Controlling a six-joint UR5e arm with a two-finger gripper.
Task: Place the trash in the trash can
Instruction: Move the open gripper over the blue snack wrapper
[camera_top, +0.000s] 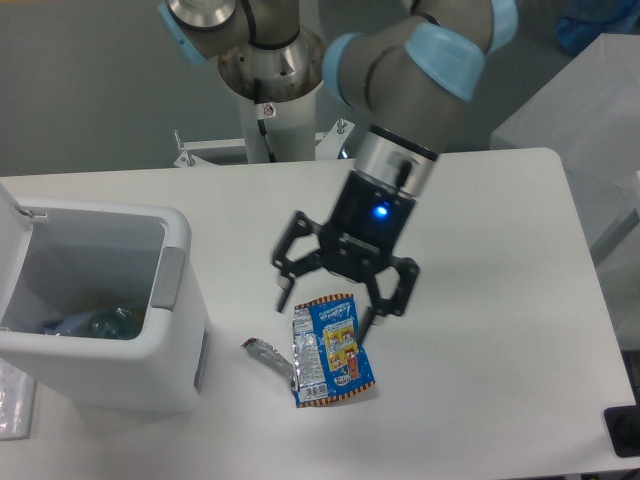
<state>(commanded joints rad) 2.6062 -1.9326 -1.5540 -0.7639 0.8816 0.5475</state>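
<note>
Black gripper (325, 308) hung over the white table (480, 250) with its two fingers spread wide and nothing between them. One fingertip (283, 298) was at about 9 o'clock from the upper edge of the blue snack wrapper (334, 349), the other at about 4 o'clock from it. The wrapper lay flat on the table, and its silver torn strip (266, 353) stuck out at 9 o'clock. The white trash can (120, 370) stood at 9 o'clock from the wrapper, its lid open, and the crushed plastic bottle (95, 324) was inside on the bottom.
</note>
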